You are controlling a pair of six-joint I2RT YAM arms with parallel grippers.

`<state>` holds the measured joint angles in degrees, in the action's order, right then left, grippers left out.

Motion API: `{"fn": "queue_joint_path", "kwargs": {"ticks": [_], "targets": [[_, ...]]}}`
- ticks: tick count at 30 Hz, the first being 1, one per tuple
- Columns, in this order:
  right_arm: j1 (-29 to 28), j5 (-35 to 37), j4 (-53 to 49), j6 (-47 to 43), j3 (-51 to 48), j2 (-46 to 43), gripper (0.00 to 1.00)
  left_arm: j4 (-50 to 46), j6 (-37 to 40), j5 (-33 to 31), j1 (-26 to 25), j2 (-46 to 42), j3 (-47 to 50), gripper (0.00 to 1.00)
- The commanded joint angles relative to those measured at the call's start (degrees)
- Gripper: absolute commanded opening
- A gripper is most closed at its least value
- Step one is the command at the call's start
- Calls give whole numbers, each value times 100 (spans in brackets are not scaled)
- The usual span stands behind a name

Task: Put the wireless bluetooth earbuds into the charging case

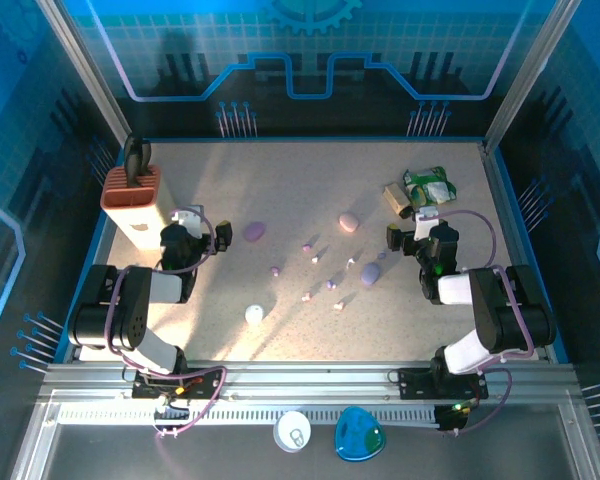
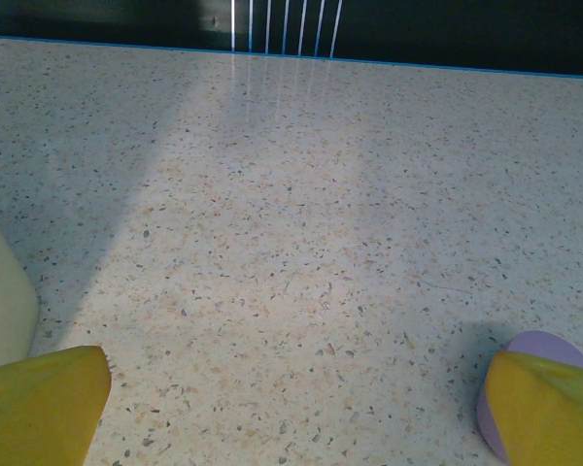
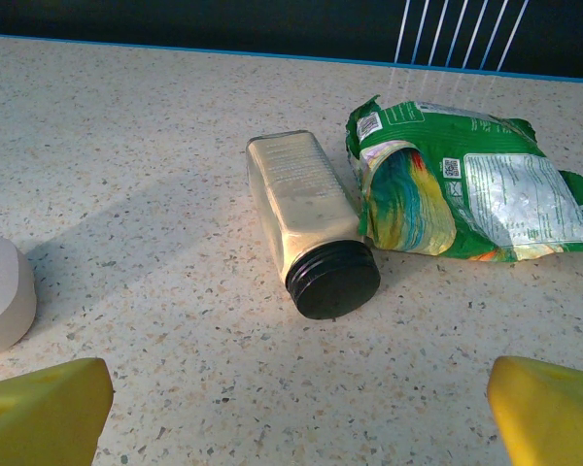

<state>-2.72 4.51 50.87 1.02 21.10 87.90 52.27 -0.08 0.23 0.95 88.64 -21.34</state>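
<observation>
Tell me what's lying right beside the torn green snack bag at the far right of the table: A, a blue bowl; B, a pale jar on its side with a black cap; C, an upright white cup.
B: the pale jar lies on its side, its black cap toward the right wrist camera, right beside the green snack bag.

A black-capped bottle (image 3: 309, 221) lies against a torn green packet (image 3: 466, 194).

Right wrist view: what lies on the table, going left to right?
pale pink case at the left edge → bottle lying on its side, black cap toward the camera → green snack bag, torn open
</observation>
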Motion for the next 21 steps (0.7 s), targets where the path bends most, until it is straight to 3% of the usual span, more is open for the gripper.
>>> {"fn": "queue_joint_path", "kwargs": {"ticks": [1,13,17,21], "targets": [[-82,185,160,-46,68,-47,100,-78,60,32,-38,-354,19,99],[-184,184,-2070,637,228,-2179,100,-1991,342,-57,-808,-1828,-227,99],[-264,84,-3063,1137,468,-2837,100,-2761,559,554,-1160,-2064,-589,99],[-414,-671,-3506,1245,500,-3284,100,-4061,955,949,-1361,-1892,-1381,99]]}}
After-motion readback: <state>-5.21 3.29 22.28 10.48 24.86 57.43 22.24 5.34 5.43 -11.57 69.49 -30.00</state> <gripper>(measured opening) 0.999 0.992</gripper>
